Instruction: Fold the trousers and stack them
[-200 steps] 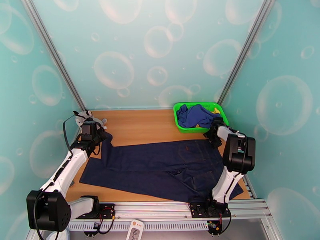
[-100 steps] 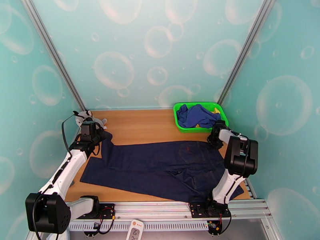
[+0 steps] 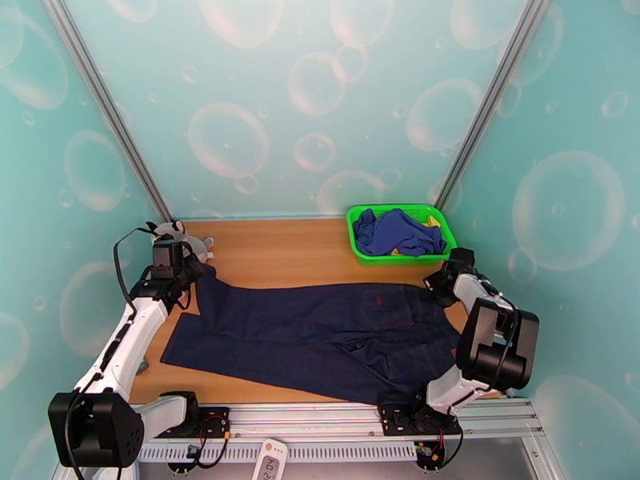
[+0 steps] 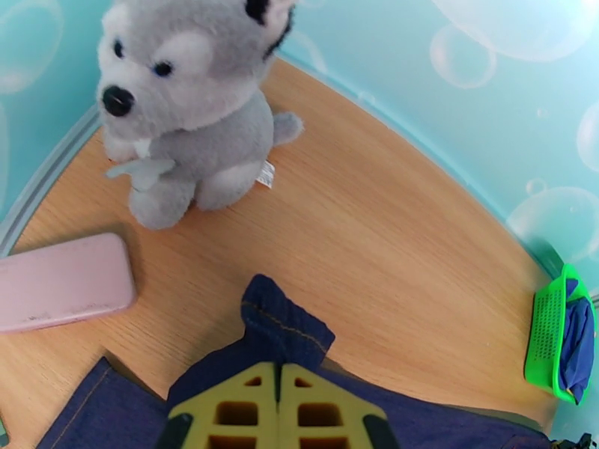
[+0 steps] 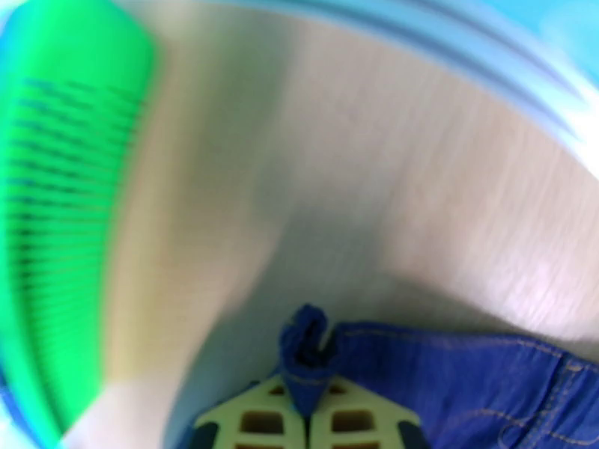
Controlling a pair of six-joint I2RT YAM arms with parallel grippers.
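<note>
Since a second ago we have drawn both hands outward, stretching the trousers point(image 3: 320, 334) across the near surface point(image 3: 288, 250). Our left hand point(image 3: 190, 271) clamps a leg hem; our right hand point(image 3: 442, 282) clamps the waist corner. Beyond: plush husky point(image 3: 172, 231) far left, green basket point(image 3: 392, 207) far right.

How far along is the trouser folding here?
Done: the trousers lie spread flat on the table, apparently unfolded. In hand: the left gripper pinches a leg hem, the right gripper pinches the waist end. Left: every fold and the stacking.
</note>
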